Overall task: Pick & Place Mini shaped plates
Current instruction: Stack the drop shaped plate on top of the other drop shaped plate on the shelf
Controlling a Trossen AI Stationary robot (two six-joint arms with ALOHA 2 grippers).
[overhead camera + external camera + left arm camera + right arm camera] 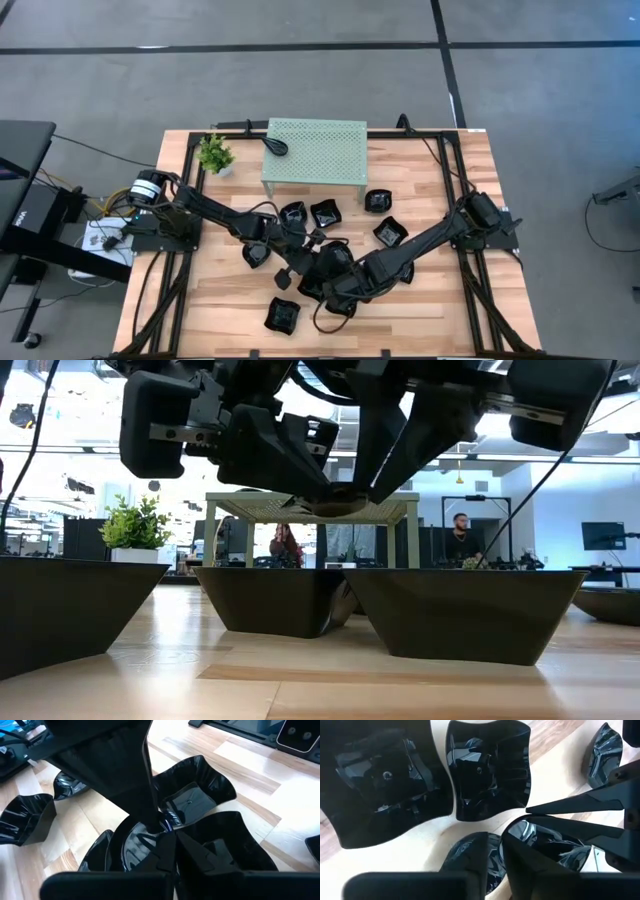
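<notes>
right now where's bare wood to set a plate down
Free: the front right corner of the table, and the front left beside the lone plate. Crowded: the middle, where both pincers meet over the black plates before the green rack.

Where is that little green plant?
In the high view, the potted plant stands at the table's far left, just beside the green perforated stand.

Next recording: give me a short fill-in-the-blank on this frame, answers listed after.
1. The small plates scattered on the table are coloured ____.
2. The potted plant stands beside the pale ____ perforated stand.
3. A black ladle lies on ____ of the stand.
4. The left claw and right claw meet near the table's ____ edge in the high view.

Answers: black; green; top; lower
</notes>
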